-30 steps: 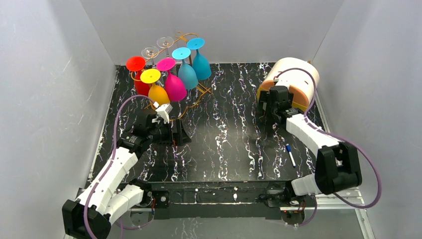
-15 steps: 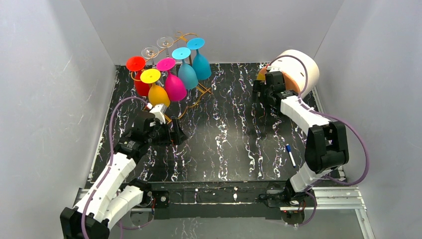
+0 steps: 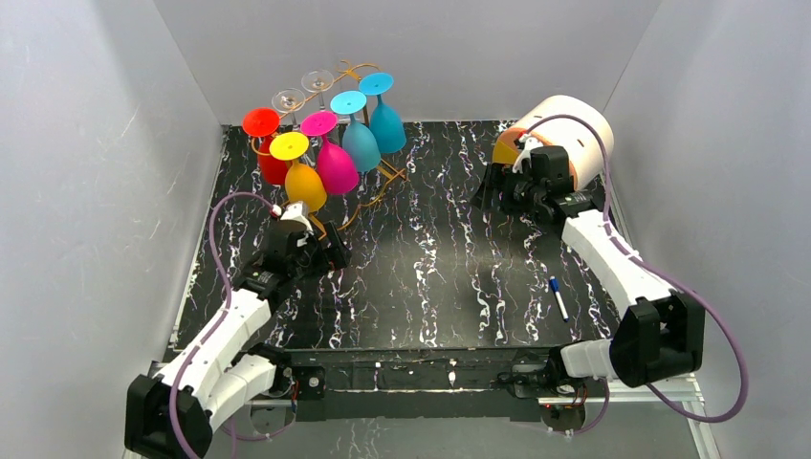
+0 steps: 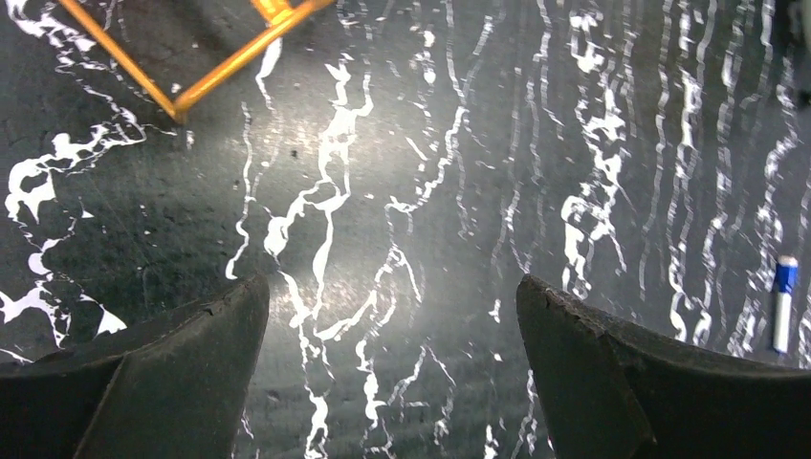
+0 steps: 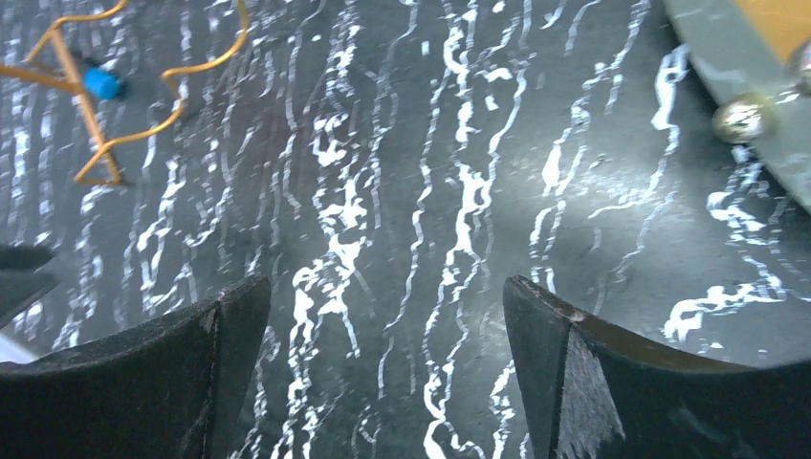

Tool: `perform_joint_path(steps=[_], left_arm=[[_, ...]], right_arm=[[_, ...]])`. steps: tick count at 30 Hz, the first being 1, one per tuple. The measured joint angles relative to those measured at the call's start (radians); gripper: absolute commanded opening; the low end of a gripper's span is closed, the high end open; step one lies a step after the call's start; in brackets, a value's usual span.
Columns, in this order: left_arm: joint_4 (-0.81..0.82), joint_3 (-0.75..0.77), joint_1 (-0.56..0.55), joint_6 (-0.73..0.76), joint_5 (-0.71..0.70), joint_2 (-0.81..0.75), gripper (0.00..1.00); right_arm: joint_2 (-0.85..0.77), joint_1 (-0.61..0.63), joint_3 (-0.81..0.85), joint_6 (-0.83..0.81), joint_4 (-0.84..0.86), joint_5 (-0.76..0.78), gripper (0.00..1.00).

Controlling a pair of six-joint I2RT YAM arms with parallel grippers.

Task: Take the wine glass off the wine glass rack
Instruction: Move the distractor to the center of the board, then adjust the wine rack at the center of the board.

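Black marbled surface (image 3: 430, 277) takes up most of it. Far right, a big white drum (image 3: 579, 129) with an orange face lies on its side. Far left corner has the wine glass rack (image 4: 239, 60), wine glasses (image 3: 337, 163) all hanging on it upside down: red, yellow, pink, two blue, two clear. Left claw (image 3: 330, 256) is just in front of the rack's base, spread wide, holding nothing. Right claw (image 3: 490, 196), same deal, beside the drum. Small blue-capped pen (image 3: 558, 297) lies near the right arm.
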Motion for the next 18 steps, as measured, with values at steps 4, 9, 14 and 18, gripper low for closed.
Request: perform_joint_path(steps=[4,9,14,18], left_arm=[[0.108,-0.078,0.0,-0.019,-0.072,0.039,0.98],[0.253,-0.175,0.0,-0.012,-0.176,0.06,0.98],[0.406,-0.214,0.0,0.022,-0.243,0.114,0.98],[0.518,-0.211,0.0,0.058,-0.258,0.215,0.98]], right_arm=[[-0.045,0.0,-0.03,0.028,-0.002,-0.092,0.99],[-0.089,0.0,-0.048,0.047,-0.026,-0.147,0.99],[-0.142,0.0,-0.048,0.048,-0.035,-0.149,0.99],[-0.164,-0.001,-0.048,0.048,-0.039,-0.148,0.99]])
